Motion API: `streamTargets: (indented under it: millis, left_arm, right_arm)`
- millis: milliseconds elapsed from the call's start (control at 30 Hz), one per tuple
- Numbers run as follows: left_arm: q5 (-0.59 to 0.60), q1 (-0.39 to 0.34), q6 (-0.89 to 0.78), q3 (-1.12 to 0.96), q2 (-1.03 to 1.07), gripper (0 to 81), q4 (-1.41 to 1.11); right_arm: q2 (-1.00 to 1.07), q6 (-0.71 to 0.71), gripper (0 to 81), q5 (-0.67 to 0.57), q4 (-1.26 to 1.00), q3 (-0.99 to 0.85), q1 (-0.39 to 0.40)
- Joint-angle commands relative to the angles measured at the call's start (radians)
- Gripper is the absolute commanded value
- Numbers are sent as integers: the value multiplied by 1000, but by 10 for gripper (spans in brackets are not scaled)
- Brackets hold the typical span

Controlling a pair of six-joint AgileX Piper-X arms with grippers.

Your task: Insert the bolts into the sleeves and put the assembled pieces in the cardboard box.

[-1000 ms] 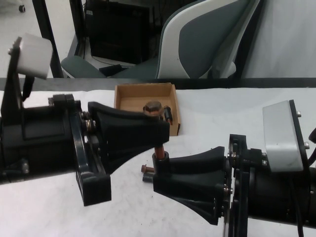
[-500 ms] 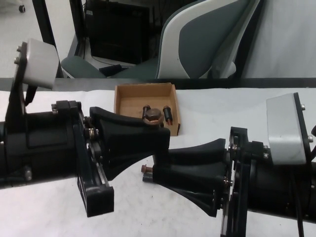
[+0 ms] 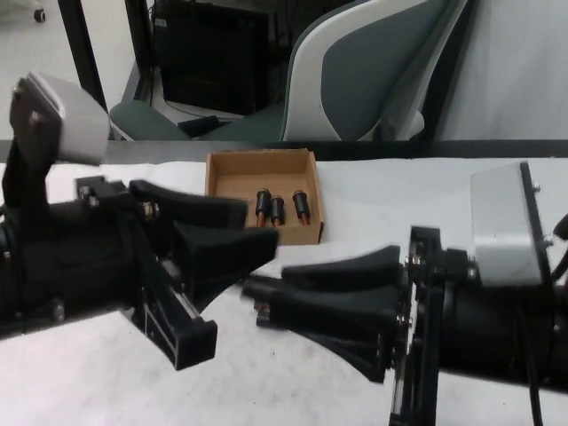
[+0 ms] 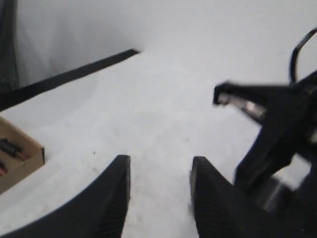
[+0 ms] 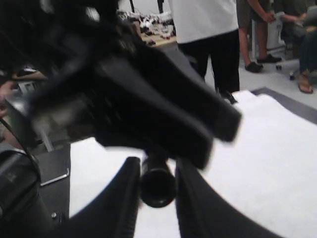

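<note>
- Right gripper (image 5: pixel 157 166): fingers clamped on a dark cylinder (image 5: pixel 157 187), end-on to the wrist camera. I take it for a sleeve. Whether a bolt is seated in it I cannot tell.
- Left gripper (image 4: pixel 161 163): fingers apart, nothing between them, only the white worktop (image 3: pixel 399 204) below. In the high view it hangs just beside the right gripper's tip, the two nearly nose to nose over the middle of the worktop.
- Cardboard box (image 3: pixel 232 182): at the far edge of the worktop, about midway along it. Three finished pieces (image 3: pixel 278 209) lie side by side toward its right half; the left half of the floor is bare.
- Small brownish item (image 3: pixel 260 308) on the worktop just under the right gripper's tip, likely a loose bolt; too hidden to be sure.
- Step in hand, as I read it: carry the held piece to the box and let go.
- How I would run it:
  - Back the left gripper away first; it crowds the path.
  - Lift before travelling, so the piece passes over the near wall of the box.
  - Aim for the bare left half, away from the three pieces.
  - Lower close to the floor before opening, so the piece neither bounces nor rolls out.
  - Keep the grip firm in transit: a round part can slip.
</note>
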Motion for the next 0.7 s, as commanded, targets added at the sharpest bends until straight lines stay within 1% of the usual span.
streamTargets:
  millis: [0,100,233,433,567,667]
  left_arm:
    - [-26,1,51,2,0,384,63]
    - [50,-2,33,-1,0,384,47]
    - [75,-2,-10,-1,0,384,-6]
    - [71,-2,-17,-1,0,384,-35]
    - [12,0,-17,-1,0,384,-29]
    - [-11,0,-17,-1,0,384,-23]
  right_arm:
    - [-14,-4,3,-18,-43,-31,-2]
    - [-14,-4,3,-18,-43,-31,-2]
    - [-14,-1,3,-18,-43,-31,-2]
    - [-14,-2,3,-18,-40,-31,-2]
    - [-14,-2,3,-18,-3,-31,-2]
    - [-14,-2,3,-18,31,-31,-2]
